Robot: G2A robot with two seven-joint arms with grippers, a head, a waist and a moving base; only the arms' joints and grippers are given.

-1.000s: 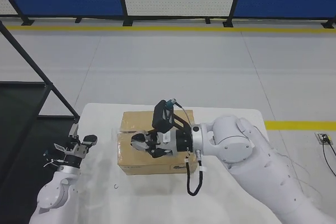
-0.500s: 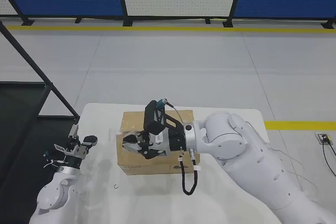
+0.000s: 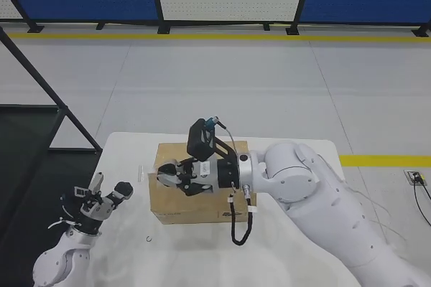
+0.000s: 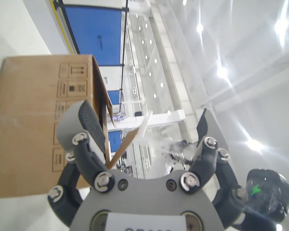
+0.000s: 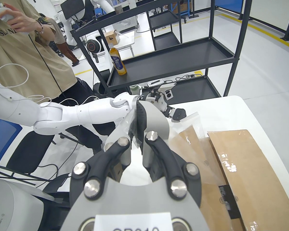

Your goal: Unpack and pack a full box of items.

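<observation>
Box (image 3: pixel 201 206), brown cardboard, one: we log it at the centre of the white worktop (image 3: pixel 179 252), its top flaps lying loose. Over the box's 9 o'clock edge we record the right hand (image 3: pixel 166 176), fingers pinched tight on a clear plastic sheet (image 5: pixel 191 120) that trails out across the flaps. At 9 o'clock of the box, well apart from it and near the worktop's edge, we enter the left hand (image 3: pixel 108 195), fingers spread wide, holding nothing.
</observation>
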